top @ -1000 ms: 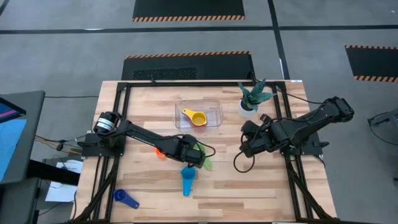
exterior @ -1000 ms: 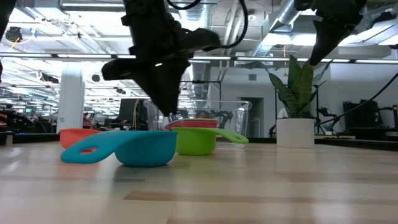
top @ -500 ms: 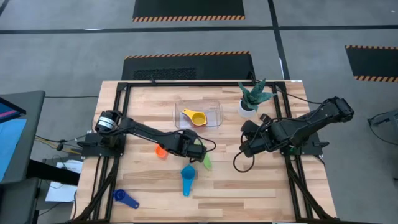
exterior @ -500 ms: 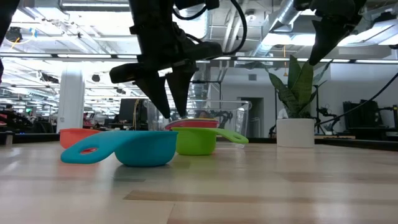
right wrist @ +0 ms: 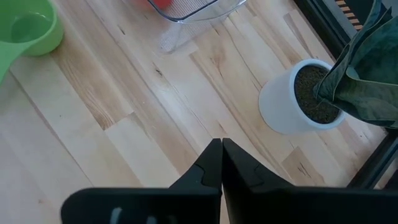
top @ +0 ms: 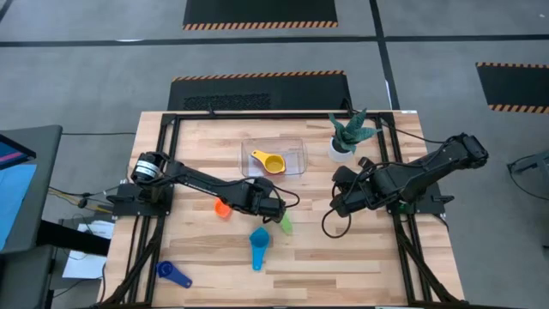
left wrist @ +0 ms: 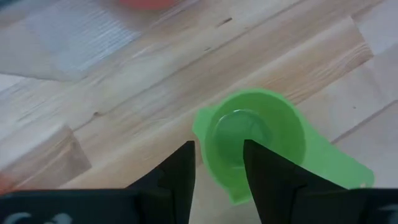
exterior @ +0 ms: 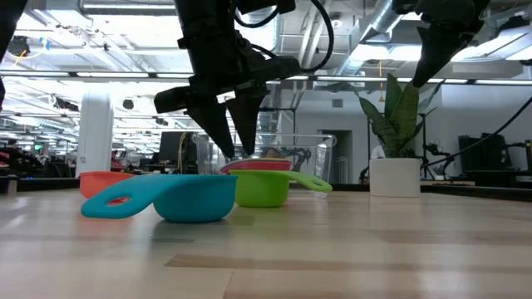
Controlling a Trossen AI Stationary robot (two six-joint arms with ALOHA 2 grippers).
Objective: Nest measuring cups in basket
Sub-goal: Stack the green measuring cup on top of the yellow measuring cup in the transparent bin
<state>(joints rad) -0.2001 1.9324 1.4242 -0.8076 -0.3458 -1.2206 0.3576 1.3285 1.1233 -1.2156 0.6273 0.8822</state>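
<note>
Left gripper [left wrist: 219,165]: open, fingers spread with a clear gap, poised over the green cup [left wrist: 256,142] — one finger [left wrist: 180,168] outside the rim, the other [left wrist: 267,174] over the bowl; whether either touches the cup cannot be told.
Left gripper, high view [top: 273,209]: near the table's middle, at the end of the left arm reaching across from the left edge.
Green cup, high view [top: 285,225]: directly under and just past the left gripper, handle pointing away from the arm.
Orange cup [top: 221,208]: just beside the left arm, behind the left gripper toward the arm's base.
Teal cup [top: 258,244]: near the left gripper, toward the table's front edge.
Dark blue cup [top: 174,273]: well apart from the left gripper, at the front left corner.
Basket [top: 296,146]: beyond the left gripper toward the back of the table, holding the yellow cup [top: 270,162]; a red cup [right wrist: 163,4] shows inside it in the right wrist view.
Right gripper [right wrist: 221,163]: fingers closed together, holding nothing — hanging above bare table [right wrist: 112,124] right of centre.
Plant pot [right wrist: 297,99]: white, near the right gripper, beside the basket.
</note>
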